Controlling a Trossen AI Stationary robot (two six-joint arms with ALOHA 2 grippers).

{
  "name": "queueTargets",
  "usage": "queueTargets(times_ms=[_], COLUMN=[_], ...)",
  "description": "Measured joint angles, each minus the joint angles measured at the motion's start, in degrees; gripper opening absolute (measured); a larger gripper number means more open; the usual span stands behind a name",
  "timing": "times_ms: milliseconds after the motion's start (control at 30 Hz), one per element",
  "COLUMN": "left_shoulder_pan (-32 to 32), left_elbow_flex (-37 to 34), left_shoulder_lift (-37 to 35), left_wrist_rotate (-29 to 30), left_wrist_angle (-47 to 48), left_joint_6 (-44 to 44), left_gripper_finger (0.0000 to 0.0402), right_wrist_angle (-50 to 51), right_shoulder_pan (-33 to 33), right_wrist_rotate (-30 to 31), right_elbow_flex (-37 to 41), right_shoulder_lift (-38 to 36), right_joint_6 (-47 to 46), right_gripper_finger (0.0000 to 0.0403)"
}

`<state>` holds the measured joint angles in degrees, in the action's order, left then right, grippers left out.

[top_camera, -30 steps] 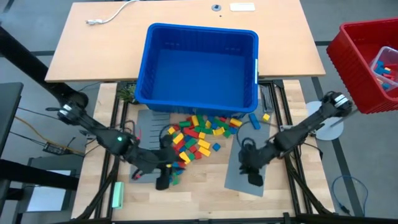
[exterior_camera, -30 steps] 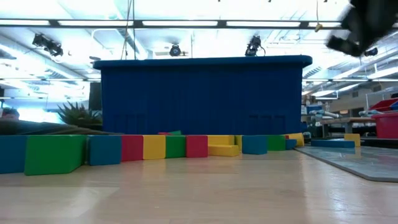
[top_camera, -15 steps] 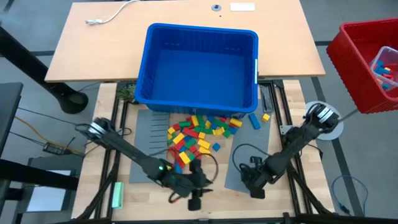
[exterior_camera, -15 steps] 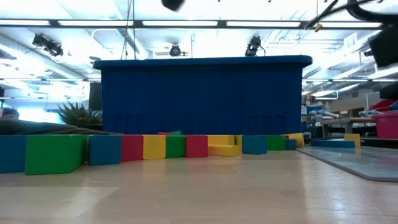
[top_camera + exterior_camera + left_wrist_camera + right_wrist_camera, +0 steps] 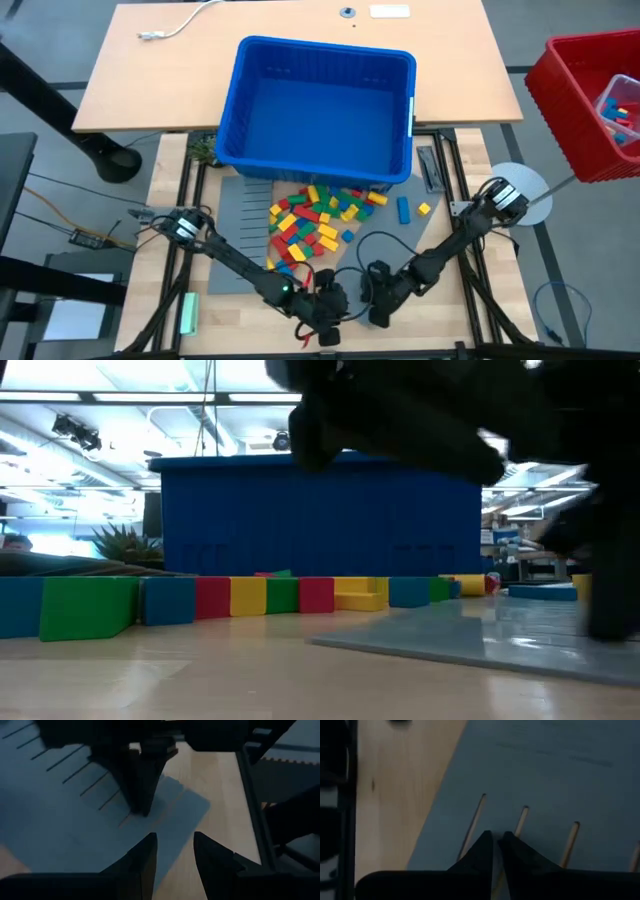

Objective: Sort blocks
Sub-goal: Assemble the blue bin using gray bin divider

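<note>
The blocks (image 5: 315,215) lie in a red, yellow, green and blue heap on the table in front of the blue bin (image 5: 240,100). They show as a row in the low view (image 5: 250,597). My right gripper (image 5: 378,312) is shut, with its tips down on a flat grey slotted panel (image 5: 560,780) near the table's front edge. My left gripper (image 5: 175,850) stands open close beside it, at the panel's corner (image 5: 197,805), facing the right gripper's fingers (image 5: 142,790). A blue and a yellow block (image 5: 403,210) lie apart to the right of the heap. My right gripper presses its shut fingertips (image 5: 495,842) onto the panel's top face beside a slot (image 5: 520,822), near one corner. The fingers come from above, slanting down. The panel lies flat on the table.
A second grey panel (image 5: 245,230) lies left of the heap. A pale green bar (image 5: 189,312) lies at the near left. A red basket (image 5: 590,100) stands off the table's right side. The bin fills the far middle.
Both arms have come down and toward the near edge. My left gripper has swung from the heap's near left side to the near middle. My right gripper has gone left toward it. The grey panel under it has slid along the table toward the near left.
</note>
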<state>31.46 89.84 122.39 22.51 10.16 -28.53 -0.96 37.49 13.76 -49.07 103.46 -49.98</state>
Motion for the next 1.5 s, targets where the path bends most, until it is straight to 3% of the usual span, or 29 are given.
queueTargets(times_ms=[167,300,500,633,733,933,1200,1367,1500], left_shoulder_pan=[0.21,0.66,0.19,-2.05,-3.49,-3.73,-3.75,-5.03,-6.18], left_elbow_flex=[0.13,0.15,0.17,-0.48,-2.84,-6.03,-9.52,-9.51,-9.51], left_shoulder_lift=[-1.15,-4.25,-7.61,-6.77,-6.56,-6.56,-6.58,-6.56,-6.58], left_wrist_rotate=[-0.14,0.02,4.82,1.25,-4.35,-9.55,-4.56,-3.31,-4.05], left_wrist_angle=[4.70,9.42,19.07,24.98,24.18,17.23,15.35,14.79,15.07], left_joint_6=[-2.34,-4.68,-8.20,-13.00,-15.93,-18.79,-27.34,-27.38,-27.37], left_gripper_finger=[0.0136,0.0135,0.0135,0.0135,0.0135,0.0135,0.0135,0.0135,0.0135], right_wrist_angle=[-3.23,-0.05,9.84,11.95,11.90,8.69,6.33,4.93,2.22], right_shoulder_pan=[-3.48,-4.04,0.00,4.76,7.95,10.17,11.42,12.88,13.84], right_wrist_rotate=[-0.44,-0.44,-0.38,2.47,3.56,3.54,3.04,7.47,13.18], right_elbow_flex=[0.33,0.21,0.16,1.98,3.89,6.24,6.59,6.59,6.54], right_shoulder_lift=[-0.99,-8.54,-20.23,-23.35,-22.98,-19.26,-11.90,-7.68,-5.66], right_joint_6=[5.85,10.35,12.39,8.14,2.38,-5.74,-7.30,1.00,16.14], right_gripper_finger=[0.0030,0.0020,0.0011,0.0011,0.0010,0.0016,0.0108,0.0164,0.0177])
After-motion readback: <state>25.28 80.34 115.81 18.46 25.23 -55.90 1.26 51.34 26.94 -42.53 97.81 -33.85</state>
